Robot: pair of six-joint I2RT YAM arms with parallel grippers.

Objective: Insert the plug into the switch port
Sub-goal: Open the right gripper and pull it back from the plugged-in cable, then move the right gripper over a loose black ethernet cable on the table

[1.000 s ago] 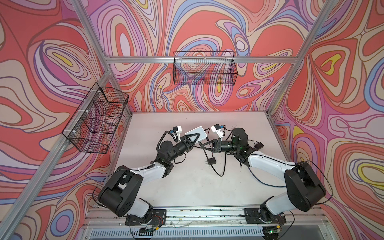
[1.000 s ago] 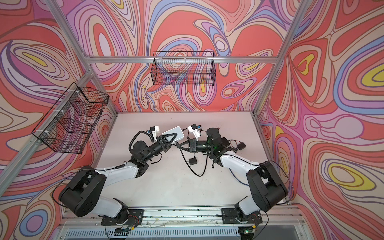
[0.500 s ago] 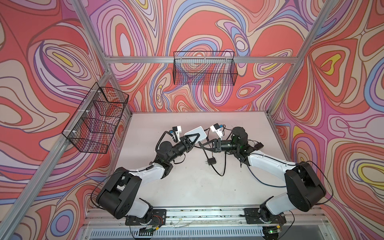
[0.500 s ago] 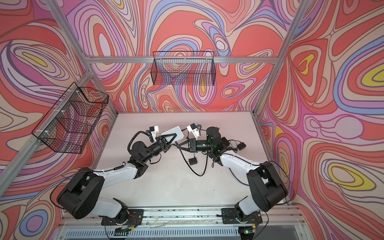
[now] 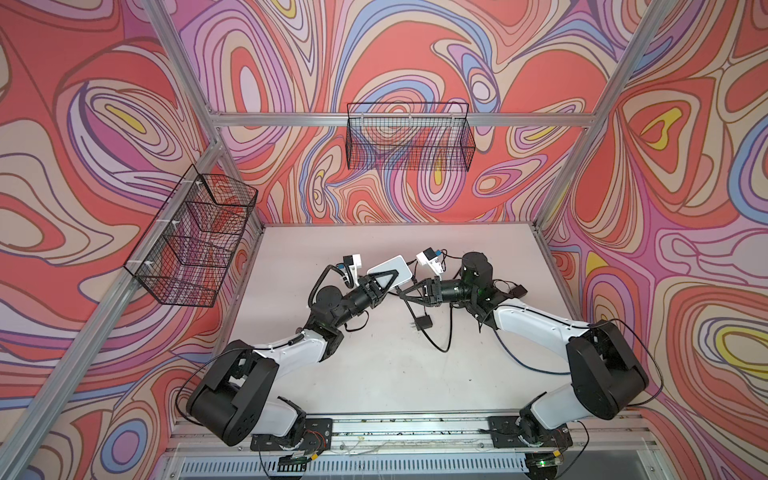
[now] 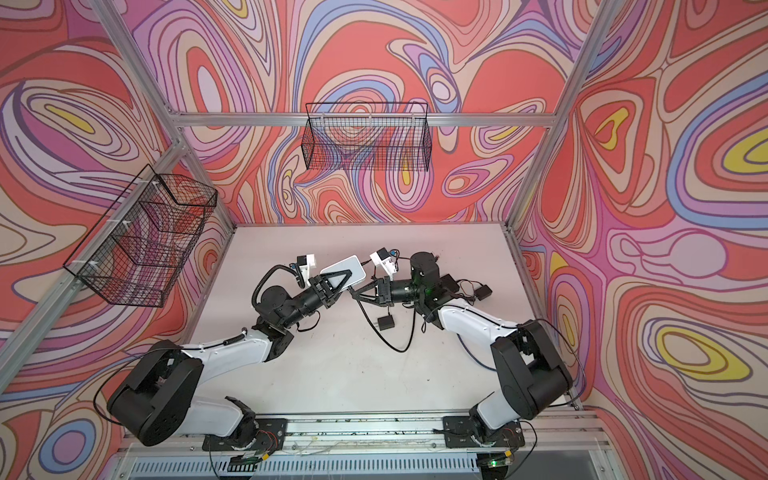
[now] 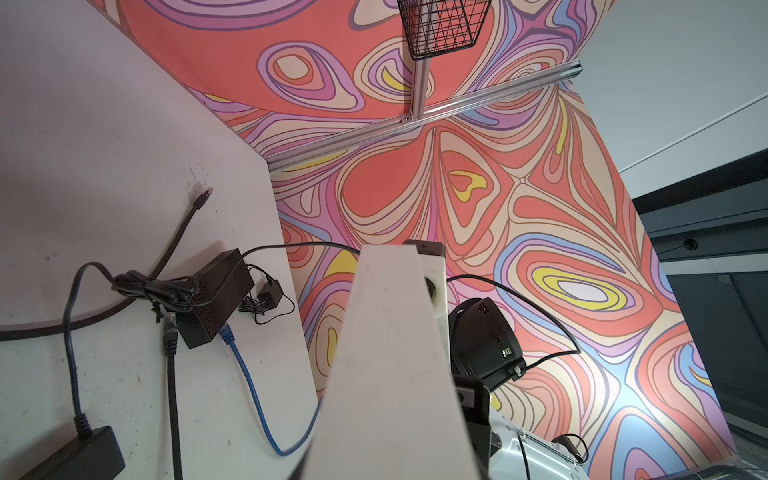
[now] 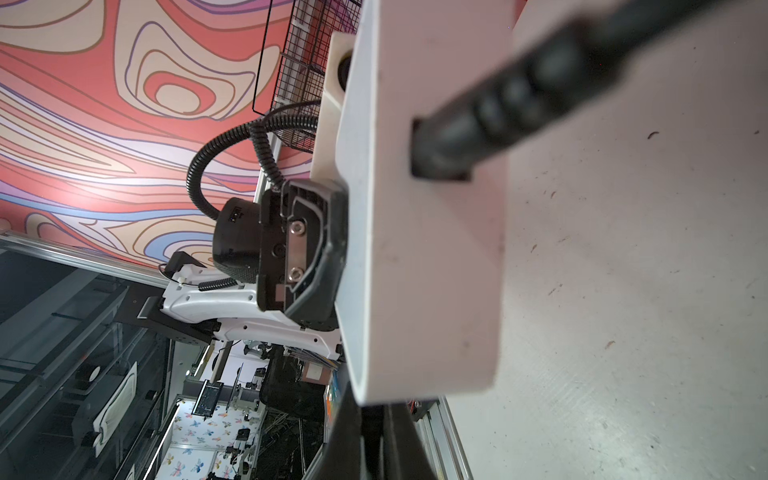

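The table [image 5: 374, 374] is the work surface. The left gripper [image 5: 385, 281] is clamped on the white switch [image 5: 395, 268], holding it clear of the table. The right gripper [image 5: 402, 293] is closed beside the switch; what it pinches cannot be determined. A black power adapter [image 5: 424, 322] lies on the table. The black plug [image 8: 478, 124] sits in the switch port [image 8: 417, 168].

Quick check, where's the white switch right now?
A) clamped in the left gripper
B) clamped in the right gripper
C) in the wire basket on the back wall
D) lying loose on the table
A: in a top view the left gripper is shut on the switch, while what the right gripper pinches cannot be determined; the black plug is at its port.
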